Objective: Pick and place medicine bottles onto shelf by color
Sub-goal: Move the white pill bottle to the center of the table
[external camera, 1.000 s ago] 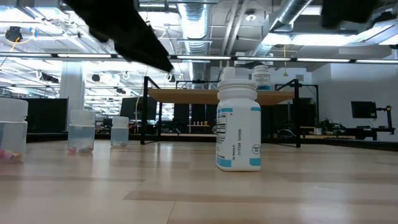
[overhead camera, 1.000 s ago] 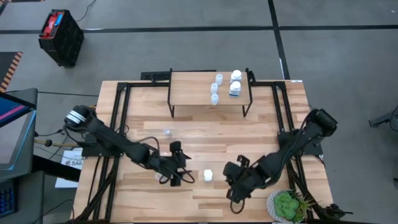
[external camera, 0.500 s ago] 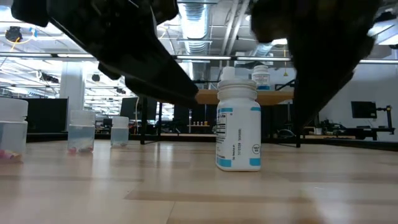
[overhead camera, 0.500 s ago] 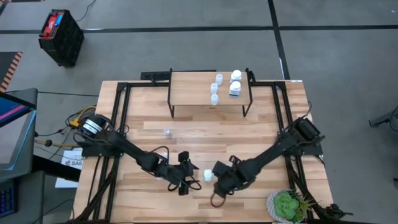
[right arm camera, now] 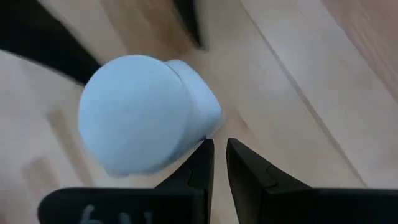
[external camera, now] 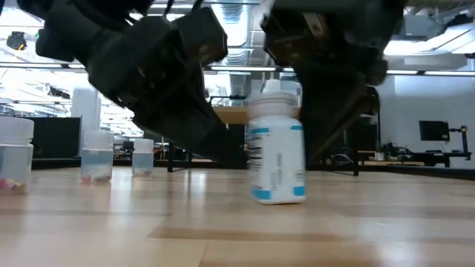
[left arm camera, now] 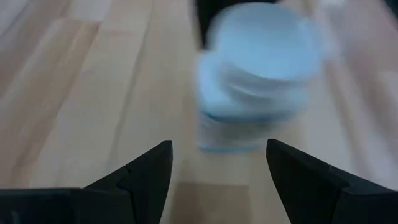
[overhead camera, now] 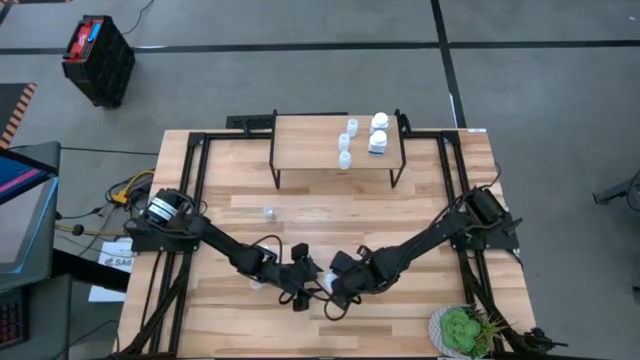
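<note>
While your left gripper (left arm camera: pixel 214 165) stands wide open just beside the white bottle (external camera: pixel 276 143) at the table's (overhead camera: pixel 420 215) front middle, your right gripper (right arm camera: pixel 219 163), nearly closed and holding nothing, pushes against it, tilting it.

Shelf (overhead camera: pixel 310 142) at table (overhead camera: pixel 420 215) far edge, centre; five bottles (overhead camera: pixel 347 143) on its right half. Three bottles (overhead camera: pixel 268 212) on table left of centre. White bottle (overhead camera: pixel 325 284) near front edge, btwn left gripper (overhead camera: pixel 303 284) and right gripper (overhead camera: pixel 338 288). Plant (overhead camera: pixel 462 329) at front-right corner.
</note>
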Motion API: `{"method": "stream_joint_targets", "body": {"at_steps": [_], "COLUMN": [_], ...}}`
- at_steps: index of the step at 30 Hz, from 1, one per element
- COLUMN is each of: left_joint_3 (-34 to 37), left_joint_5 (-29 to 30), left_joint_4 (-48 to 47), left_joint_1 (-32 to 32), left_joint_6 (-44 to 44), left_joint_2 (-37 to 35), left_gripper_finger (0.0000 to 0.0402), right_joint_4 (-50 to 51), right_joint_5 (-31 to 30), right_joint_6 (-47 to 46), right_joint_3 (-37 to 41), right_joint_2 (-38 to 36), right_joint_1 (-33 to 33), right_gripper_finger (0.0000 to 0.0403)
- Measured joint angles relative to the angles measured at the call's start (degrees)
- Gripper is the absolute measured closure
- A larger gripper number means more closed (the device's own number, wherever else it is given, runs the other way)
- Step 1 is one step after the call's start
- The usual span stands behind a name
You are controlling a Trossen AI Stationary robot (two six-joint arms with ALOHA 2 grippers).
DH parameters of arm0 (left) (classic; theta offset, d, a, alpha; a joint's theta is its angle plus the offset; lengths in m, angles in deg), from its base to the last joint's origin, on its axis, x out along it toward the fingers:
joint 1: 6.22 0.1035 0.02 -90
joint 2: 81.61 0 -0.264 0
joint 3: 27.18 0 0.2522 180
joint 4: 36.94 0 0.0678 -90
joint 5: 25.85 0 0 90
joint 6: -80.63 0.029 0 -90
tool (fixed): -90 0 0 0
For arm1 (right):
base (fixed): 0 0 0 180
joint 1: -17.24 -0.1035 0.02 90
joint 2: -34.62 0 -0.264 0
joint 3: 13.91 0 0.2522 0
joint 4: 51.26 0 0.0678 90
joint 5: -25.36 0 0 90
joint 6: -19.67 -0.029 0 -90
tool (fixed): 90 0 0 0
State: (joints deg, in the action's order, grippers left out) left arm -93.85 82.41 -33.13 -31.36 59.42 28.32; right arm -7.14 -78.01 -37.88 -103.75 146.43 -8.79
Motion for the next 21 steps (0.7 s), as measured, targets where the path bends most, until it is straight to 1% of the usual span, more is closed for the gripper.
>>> {"method": "stream_joint_targets", "body": {"at_steps": [6, 10, 13, 19, 21], "left_joint_3": [0.05, 0.05, 0.05, 0.05, 0.03], "left_joint_5": [-2.03, -1.99, -2.55, -6.33, -6.53], "left_joint_4": [0.61, 1.02, 0.86, 0.66, 0.26], "left_joint_1": [1.75, 3.52, 5.18, 9.32, 10.51], "left_joint_6": [3.37, 6.23, 8.14, 10.1, 10.79], "left_joint_2": [0.02, 0.0, 0.0, -0.07, -0.12], "left_gripper_finger": [0.0156, 0.0156, 0.0156, 0.0156, 0.0156], "right_joint_4": [-4.23, -3.79, -3.22, -0.93, 0.45], "right_joint_5": [-0.35, -0.71, -0.81, -0.93, -0.91], "right_joint_6": [1.11, 1.32, 3.12, 6.61, 7.13], "right_joint_3": [-0.02, -0.02, -0.02, -0.02, -0.02], "right_joint_2": [-0.02, -0.02, -0.02, -0.07, -0.09], "right_joint_1": [1.83, 3.78, 4.97, 7.77, 8.67], "right_gripper_finger": [0.0333, 0.0333, 0.0333, 0.0333, 0.0333]}}
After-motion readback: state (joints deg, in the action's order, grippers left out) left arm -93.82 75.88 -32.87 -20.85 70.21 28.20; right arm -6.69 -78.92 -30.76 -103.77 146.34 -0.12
